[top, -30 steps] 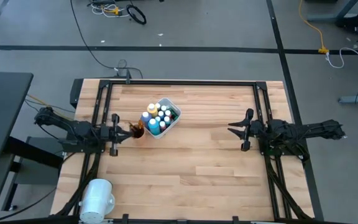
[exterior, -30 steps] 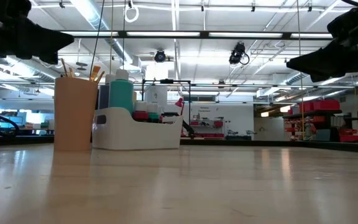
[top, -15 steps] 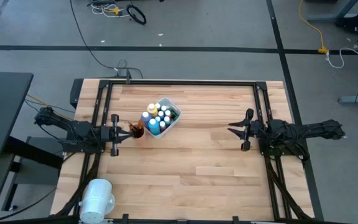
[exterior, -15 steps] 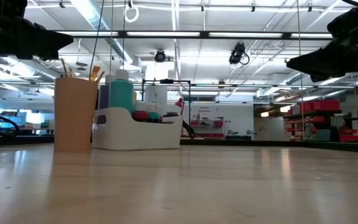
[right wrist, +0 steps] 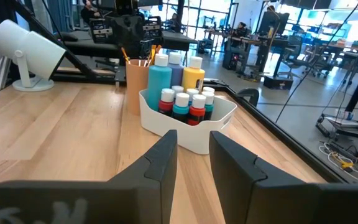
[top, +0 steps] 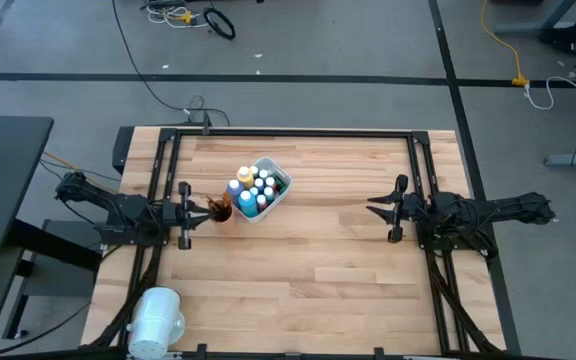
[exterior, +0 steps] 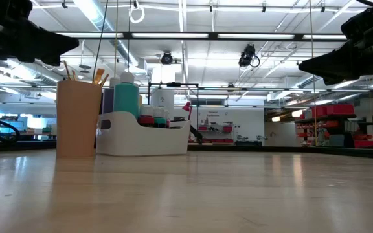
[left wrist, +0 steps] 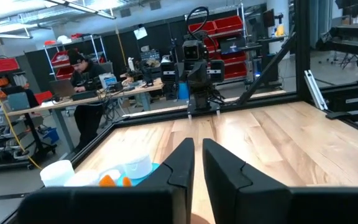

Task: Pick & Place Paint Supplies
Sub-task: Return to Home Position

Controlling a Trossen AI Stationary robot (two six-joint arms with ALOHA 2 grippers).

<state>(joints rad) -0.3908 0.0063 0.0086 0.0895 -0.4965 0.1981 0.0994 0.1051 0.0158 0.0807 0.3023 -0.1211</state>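
At 10 o'clock of table (top: 318, 270) centre, bottles (top: 253, 186) fill the tub (top: 271, 163), brushes (exterior: 68, 69) the cup (top: 222, 211), at 3 o'clock just off the nearer left gripper (top: 200, 212), almost closed, empty; right gripper (top: 374, 207), slightly parted, empty, waits opposite.

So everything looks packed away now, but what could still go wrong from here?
1. The left gripper sits right beside the orange cup. A careless pull-back might knock the cup over and spill the brushes sticking out of its top.
2. The cup stands close beside the white tub, so if it tipped it could jostle the paint bottles packed inside.
The right gripper waits far across the table and probably poses little risk.
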